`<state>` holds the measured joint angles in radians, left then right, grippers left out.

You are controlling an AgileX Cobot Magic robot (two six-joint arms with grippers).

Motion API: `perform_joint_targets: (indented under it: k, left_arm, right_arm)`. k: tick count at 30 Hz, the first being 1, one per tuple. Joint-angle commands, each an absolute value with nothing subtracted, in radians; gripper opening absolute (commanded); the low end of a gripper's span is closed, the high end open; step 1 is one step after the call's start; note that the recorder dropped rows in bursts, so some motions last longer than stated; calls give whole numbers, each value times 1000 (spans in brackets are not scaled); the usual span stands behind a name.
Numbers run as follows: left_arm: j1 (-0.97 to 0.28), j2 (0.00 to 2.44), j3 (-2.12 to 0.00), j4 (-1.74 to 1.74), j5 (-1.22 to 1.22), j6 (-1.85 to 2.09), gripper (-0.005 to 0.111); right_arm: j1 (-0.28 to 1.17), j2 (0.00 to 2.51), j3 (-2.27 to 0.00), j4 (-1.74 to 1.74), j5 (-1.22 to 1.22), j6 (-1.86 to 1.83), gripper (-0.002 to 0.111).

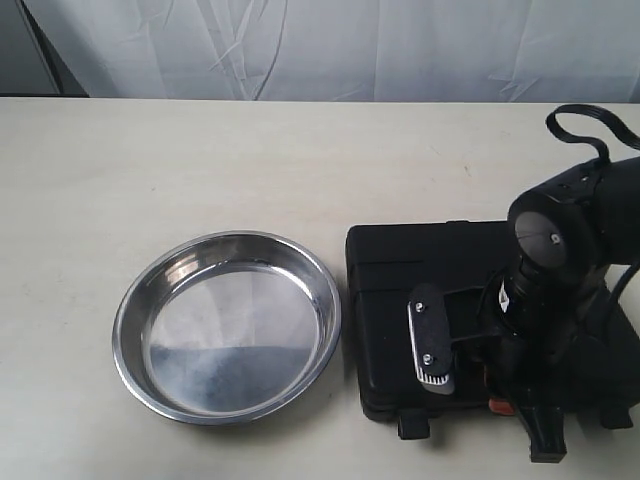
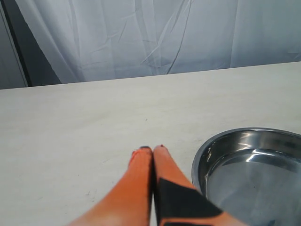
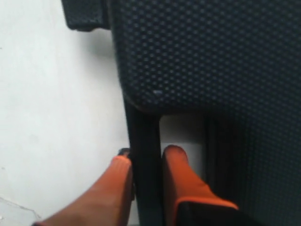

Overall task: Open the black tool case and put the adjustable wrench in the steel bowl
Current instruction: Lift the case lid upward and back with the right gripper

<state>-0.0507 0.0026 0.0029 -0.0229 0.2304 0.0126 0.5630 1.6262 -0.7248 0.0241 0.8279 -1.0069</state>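
The black tool case (image 1: 400, 290) lies flat on the table at the right, lid down, so the adjustable wrench is hidden. The steel bowl (image 1: 228, 325) sits just left of the case and holds nothing; its rim (image 2: 207, 150) also shows in the left wrist view. My right arm (image 1: 555, 250) hangs over the case's near edge. My right gripper (image 3: 148, 157) is shut on the case's slot handle (image 3: 143, 127), one orange finger inside the slot, one outside. My left gripper (image 2: 153, 149) is shut on nothing, well above the table beside the bowl; the exterior view does not show it.
A small black latch tab (image 1: 413, 427) sticks out from the case's near edge, and another tab (image 3: 84, 16) shows in the right wrist view. A white curtain (image 1: 330, 45) hangs behind the table's far edge. Pale bare tabletop (image 1: 150, 170) spreads left of and behind the bowl.
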Motion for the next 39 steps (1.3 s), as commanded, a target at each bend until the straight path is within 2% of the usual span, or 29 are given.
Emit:
perform_joint_targets:
  k: [1, 13, 24, 39]
  left_arm:
    - [-52, 0, 0, -30, 231, 11, 0]
    - [-52, 0, 0, -30, 231, 11, 0]
    - [-52, 0, 0, -30, 231, 11, 0]
    - [-52, 0, 0, -30, 231, 11, 0]
  right_arm:
    - [560, 1566, -724, 29, 884, -994, -1]
    - [560, 1411, -724, 20, 891, -990, -1]
    - [560, 1259, -747, -156, 879, -920, -1]
    - [560, 1242, -837, -336, 720, -880, -1]
